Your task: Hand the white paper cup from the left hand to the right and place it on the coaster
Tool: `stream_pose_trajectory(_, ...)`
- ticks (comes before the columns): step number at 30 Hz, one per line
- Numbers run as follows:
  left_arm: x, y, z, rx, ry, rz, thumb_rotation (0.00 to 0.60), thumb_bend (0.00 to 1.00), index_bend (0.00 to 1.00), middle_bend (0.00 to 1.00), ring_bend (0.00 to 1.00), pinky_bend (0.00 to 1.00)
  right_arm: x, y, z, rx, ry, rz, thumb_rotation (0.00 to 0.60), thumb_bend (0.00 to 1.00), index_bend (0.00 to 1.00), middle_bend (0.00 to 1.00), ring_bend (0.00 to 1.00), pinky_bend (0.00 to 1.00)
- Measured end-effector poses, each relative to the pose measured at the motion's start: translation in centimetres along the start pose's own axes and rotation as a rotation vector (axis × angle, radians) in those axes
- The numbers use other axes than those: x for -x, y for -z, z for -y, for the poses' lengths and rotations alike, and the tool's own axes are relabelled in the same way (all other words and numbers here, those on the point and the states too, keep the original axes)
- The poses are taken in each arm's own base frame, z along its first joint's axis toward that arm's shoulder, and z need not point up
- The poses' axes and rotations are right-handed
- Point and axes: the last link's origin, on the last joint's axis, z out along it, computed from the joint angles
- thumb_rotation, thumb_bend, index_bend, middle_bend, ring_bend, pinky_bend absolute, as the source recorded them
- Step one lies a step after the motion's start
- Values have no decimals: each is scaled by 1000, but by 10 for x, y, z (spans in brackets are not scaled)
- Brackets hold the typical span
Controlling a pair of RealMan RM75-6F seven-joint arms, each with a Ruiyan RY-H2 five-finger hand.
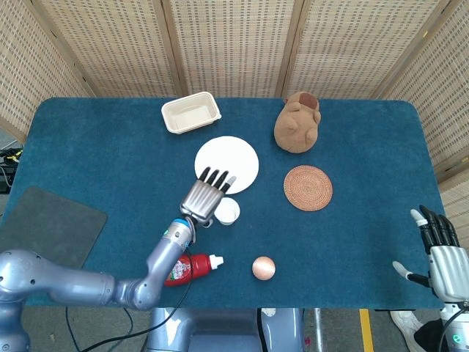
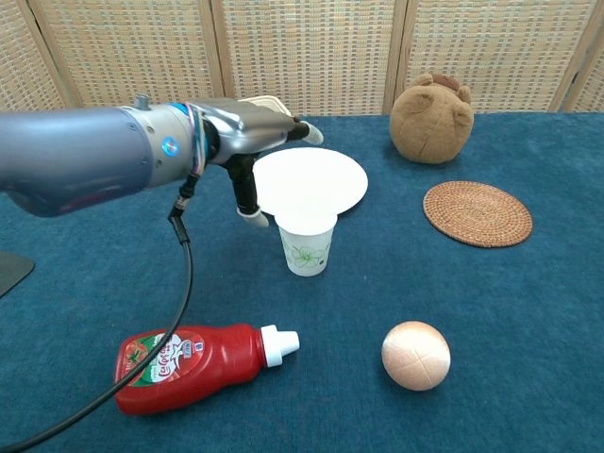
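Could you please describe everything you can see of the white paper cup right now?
The white paper cup stands upright on the blue tablecloth, its open mouth up, just in front of the white plate. It looks like thin paper, tapering toward the base, with a faint green plant print on its side. The left hand is beside it on the left with fingers spread, apparently not gripping it. The woven coaster lies well off to its right.

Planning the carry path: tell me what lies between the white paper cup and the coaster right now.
Nothing: only bare blue tablecloth lies between the white paper cup and the coaster, as the head view shows best.
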Motion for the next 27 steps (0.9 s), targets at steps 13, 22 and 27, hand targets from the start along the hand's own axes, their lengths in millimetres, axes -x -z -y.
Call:
stream_pose_trajectory(13,7,111,127,-115,140,-187,600,142,0,0,0,0,5,-3,4,1,50,14,600,16,0,0,0,0)
stream_pose_trajectory(22,65,232,187,-251,167,-251,600,142,0,0,0,0,21,-12,16,-25,86,61,600,17,0,0,0,0)
stream_pose_trajectory(27,94,277,206,-294,164,-254,600,142,0,0,0,0,25,-25,35,-78,110,80,600,17,1,0,0,0)
